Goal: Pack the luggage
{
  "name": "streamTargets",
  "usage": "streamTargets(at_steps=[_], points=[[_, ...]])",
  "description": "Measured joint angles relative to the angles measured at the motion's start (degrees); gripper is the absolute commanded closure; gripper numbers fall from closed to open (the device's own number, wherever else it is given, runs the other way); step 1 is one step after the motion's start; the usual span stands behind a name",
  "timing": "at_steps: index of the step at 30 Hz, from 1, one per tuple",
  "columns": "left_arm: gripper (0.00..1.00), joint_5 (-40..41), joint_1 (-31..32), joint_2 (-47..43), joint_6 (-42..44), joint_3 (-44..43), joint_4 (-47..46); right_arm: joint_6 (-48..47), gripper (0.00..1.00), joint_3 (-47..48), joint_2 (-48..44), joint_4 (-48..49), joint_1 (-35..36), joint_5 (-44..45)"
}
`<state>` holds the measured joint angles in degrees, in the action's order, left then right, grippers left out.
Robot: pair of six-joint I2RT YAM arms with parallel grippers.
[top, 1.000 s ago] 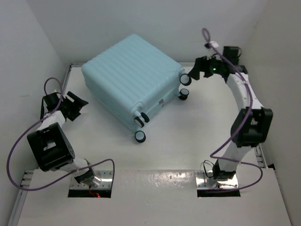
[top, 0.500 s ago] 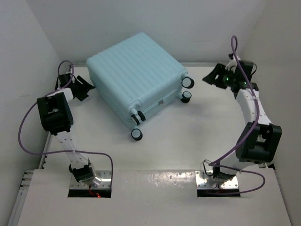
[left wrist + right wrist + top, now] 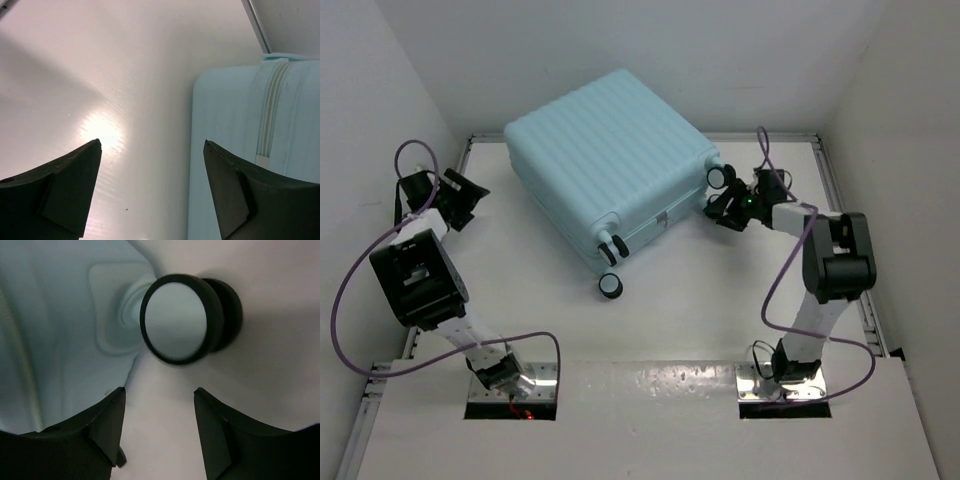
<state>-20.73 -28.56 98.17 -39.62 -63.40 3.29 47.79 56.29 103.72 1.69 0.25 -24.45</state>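
The luggage (image 3: 605, 170) is a large pale blue ribbed hard-shell suitcase. It lies closed and flat at the back middle of the table, its black wheels toward the front right. My left gripper (image 3: 470, 195) is open and empty, left of the suitcase and apart from it; the left wrist view shows the suitcase corner (image 3: 250, 150) and its zip line. My right gripper (image 3: 723, 208) is open and empty, low by the right-hand wheels; the right wrist view shows one wheel (image 3: 180, 317) just ahead of its fingertips (image 3: 112, 405).
White walls close in the table on the left, back and right. A metal rail (image 3: 845, 210) runs along the right edge. Two more suitcase wheels (image 3: 611, 285) stick out toward the front. Purple cables loop off both arms.
My right gripper has swung down and left from the back right corner to the suitcase wheels. My left gripper has pulled back left, away from the suitcase. The suitcase has not moved over the last half second.
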Motion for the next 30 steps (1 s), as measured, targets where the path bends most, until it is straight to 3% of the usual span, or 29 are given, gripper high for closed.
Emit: streamTargets(at_steps=[5,13,21,25,30], points=[[0.10,-0.8,-1.0,-3.5,2.9,2.6,2.8,8.3,0.43,8.0,13.9,5.4,3.8,-3.1],[0.01,-1.0,-0.9,-5.2,7.5,1.3,10.3,16.3,0.42,21.4,24.4,9.5,7.8,-3.6],[0.01,-0.7,-1.2,-4.5,7.4,-1.7,11.0,21.1,0.42,13.6,21.3,15.2,13.0,-2.6],[0.14,-1.8,-0.9,0.7,5.0,-2.5,7.6,21.6,0.41,6.8,16.9,19.9,17.2,-3.4],[0.25,-3.3,2.6,14.6,1.5,-7.6,4.0,20.2,0.40,2.0,11.9,22.3,20.8,-6.1]])
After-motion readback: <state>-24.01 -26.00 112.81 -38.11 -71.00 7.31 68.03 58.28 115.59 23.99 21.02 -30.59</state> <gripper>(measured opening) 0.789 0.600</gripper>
